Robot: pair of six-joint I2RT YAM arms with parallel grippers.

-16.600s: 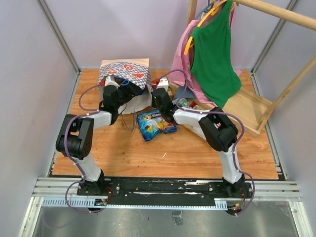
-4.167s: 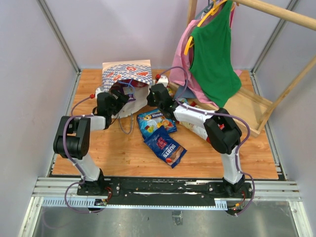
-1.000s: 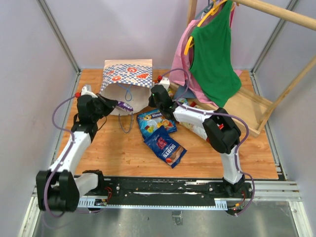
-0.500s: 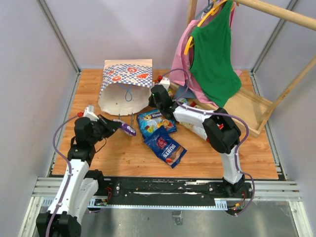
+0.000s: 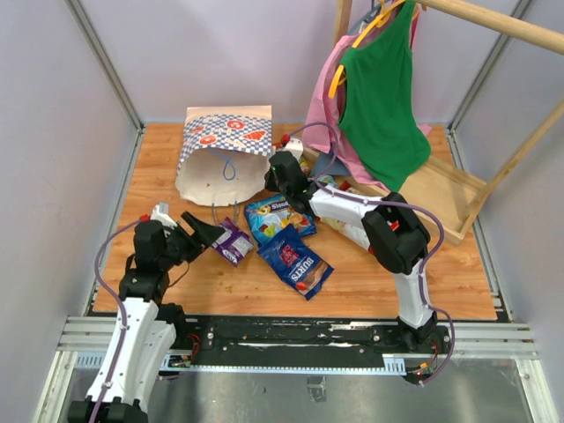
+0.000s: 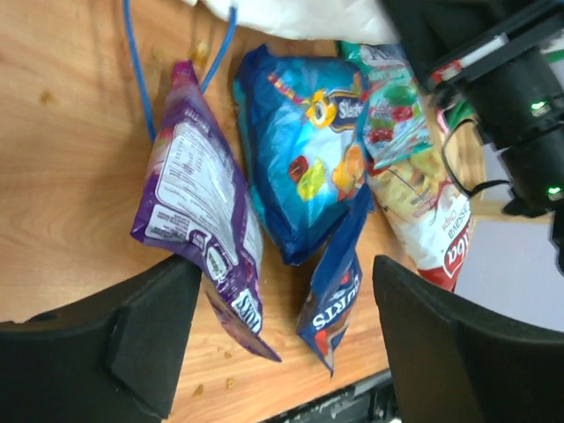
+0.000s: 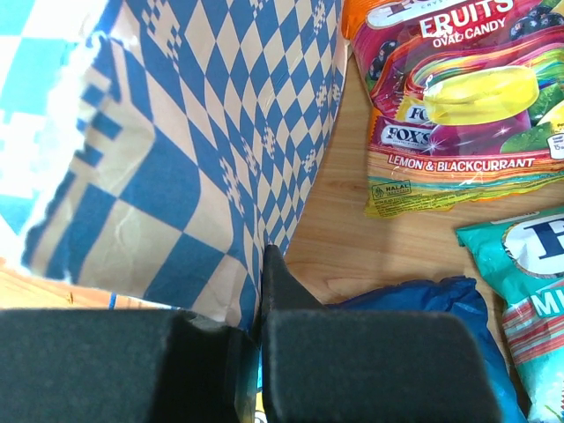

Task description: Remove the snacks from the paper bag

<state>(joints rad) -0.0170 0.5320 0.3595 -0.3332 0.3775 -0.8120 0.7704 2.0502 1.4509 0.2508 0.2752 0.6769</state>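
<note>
My left gripper (image 5: pixel 206 232) is released, its jaws spread wide and low over the table (image 5: pixel 397 282), holding nothing. The purple packet (image 6: pixel 198 220) is falling towards the wood just ahead of it, its near edge by one finger (image 6: pixel 150 344). Beside it sit the blue packet (image 6: pixel 300 167) and, overlapping that, a dark blue packet (image 5: pixel 298 261). The paper bag (image 5: pixel 225 150) lies on its side at the back of the table, its mouth facing the arms. My right gripper (image 7: pixel 263 291) is clenched on the bag's side edge, paper pinched between its fingers. A pink candy packet (image 7: pixel 458 97) and a teal packet (image 7: pixel 520 264) lie near that gripper.
</note>
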